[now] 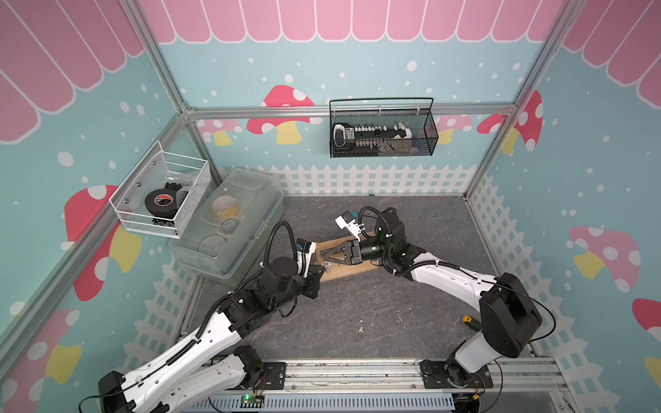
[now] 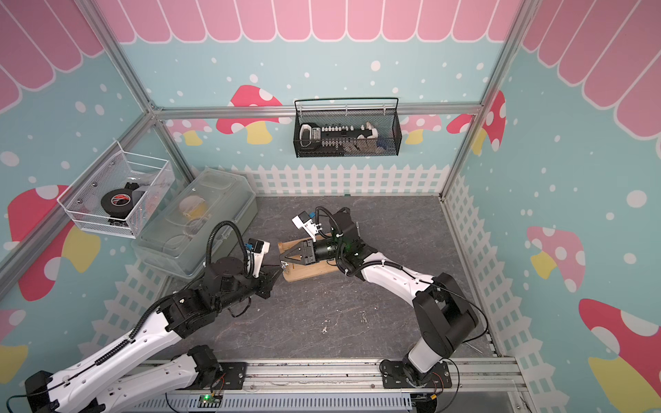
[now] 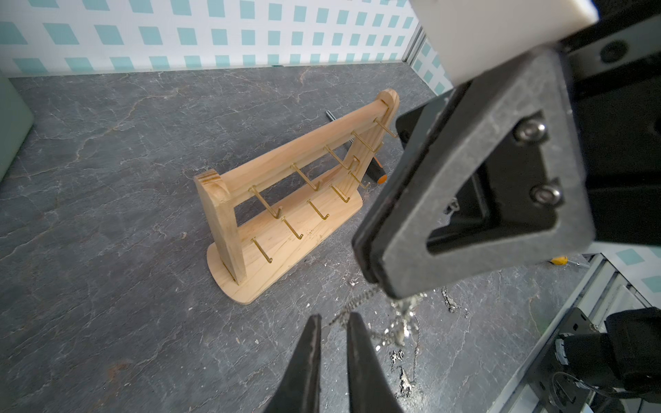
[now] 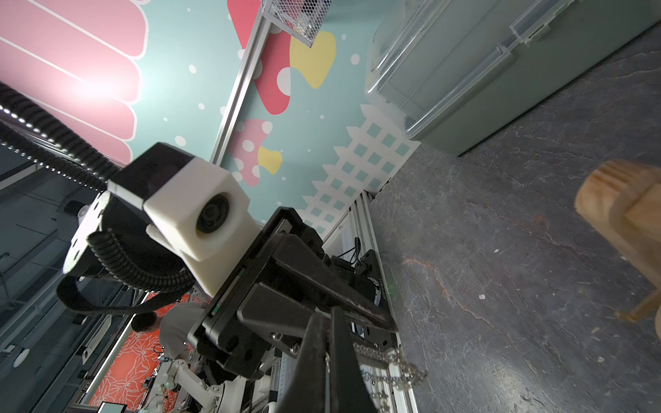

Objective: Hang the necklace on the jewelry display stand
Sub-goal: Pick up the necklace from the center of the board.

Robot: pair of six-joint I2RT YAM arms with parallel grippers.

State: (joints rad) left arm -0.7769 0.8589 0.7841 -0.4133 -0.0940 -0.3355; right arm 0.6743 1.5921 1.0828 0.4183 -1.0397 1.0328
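Left gripper: jaws are held nearly together with a thin gap. The chain reaches into the gap, but a grip cannot be told.
Necklace: a silver chain is dangled between both grippers, near the stand's end.
Jewelry display stand: it is set upright on the grey table.
Right gripper: it is clamped on the necklace.

- Site type: robotics lab test cell.
- Mounting rail: aluminium extrusion carrying both bolted arm bases.
- Behind the rail: grey tabletop boxed in by aluminium frame posts and printed backdrop panels.
- Past the rail, outside the cell: a person beside another robot arm.
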